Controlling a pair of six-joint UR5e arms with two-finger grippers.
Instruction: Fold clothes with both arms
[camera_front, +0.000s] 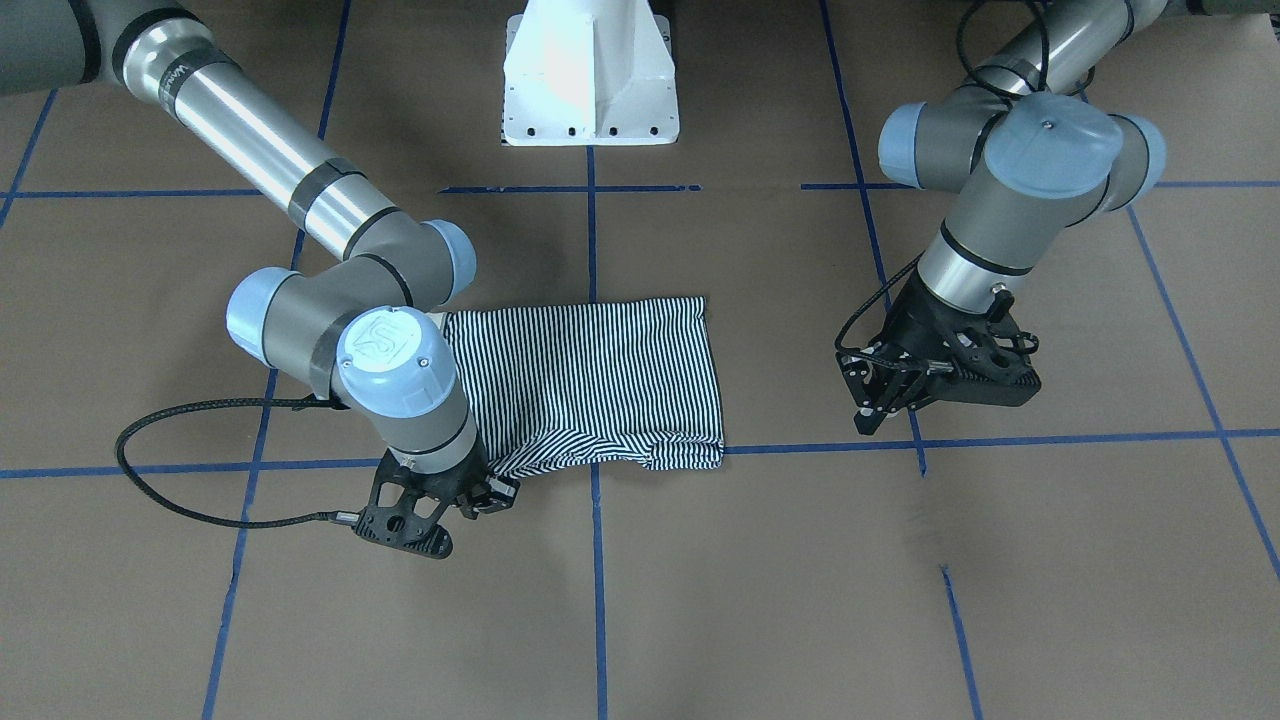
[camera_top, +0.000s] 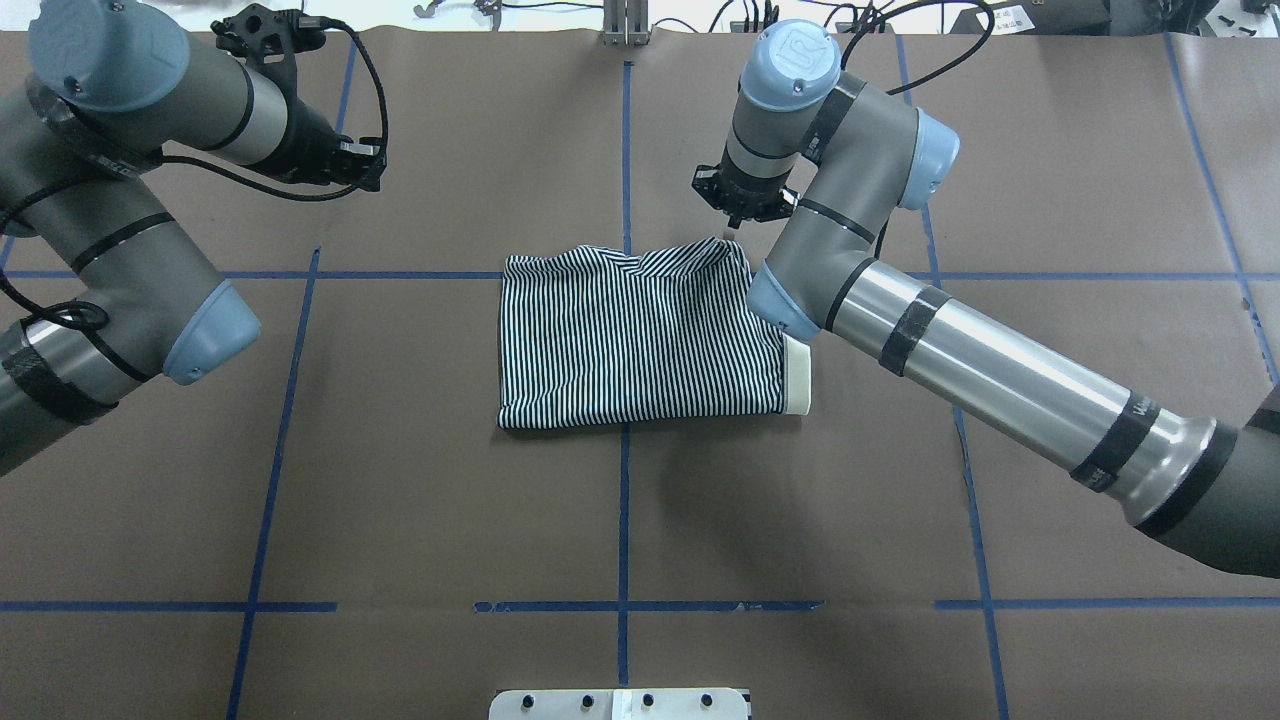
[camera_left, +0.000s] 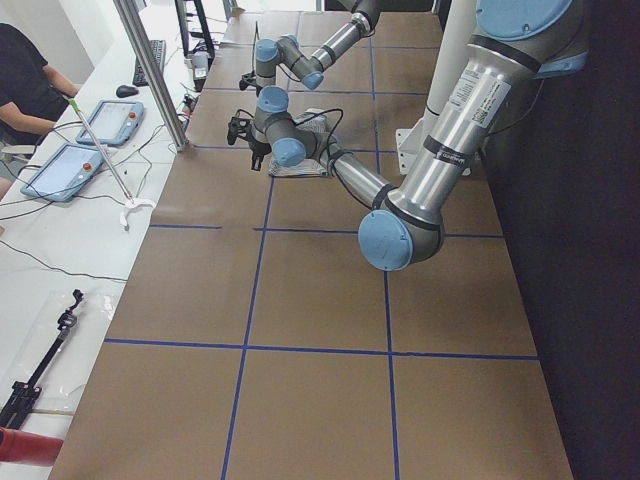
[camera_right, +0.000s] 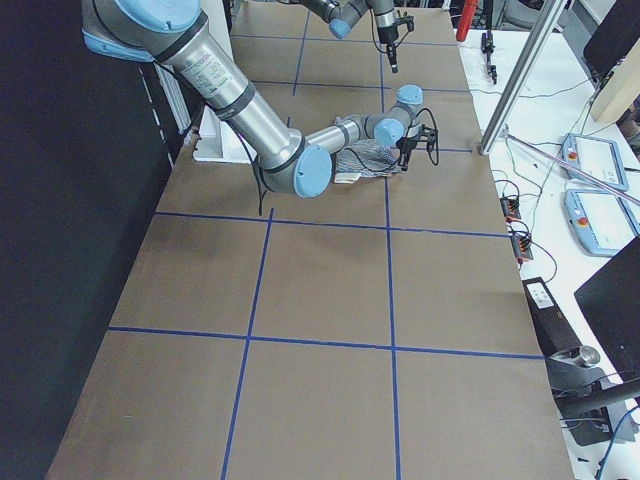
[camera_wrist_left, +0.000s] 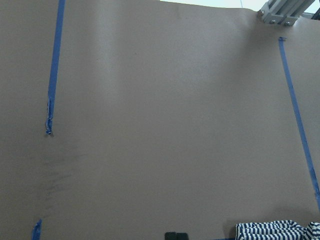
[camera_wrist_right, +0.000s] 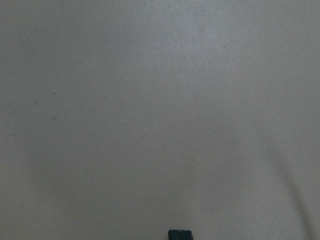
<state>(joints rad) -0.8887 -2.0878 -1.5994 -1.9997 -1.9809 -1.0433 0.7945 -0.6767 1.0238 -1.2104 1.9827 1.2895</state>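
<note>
Polo shirt (camera_top: 640, 340): folded into a striped rectangle, lying flat on the table (camera_top: 400, 480) at the centre of the overhead view; its cream collar (camera_top: 797, 375) shows at the right edge.
Right gripper (camera_front: 487, 490): left of centre in the front-facing view, down at the shirt's lower-left corner. The fingertips are pressed together; I cannot tell whether cloth is caught between them.
Left gripper (camera_front: 868, 415): right of centre in the front-facing view, over bare table and well apart from the shirt, fingertips pressed together.
Blue tape (camera_front: 598, 560): grid lines across the brown table cover.
</note>
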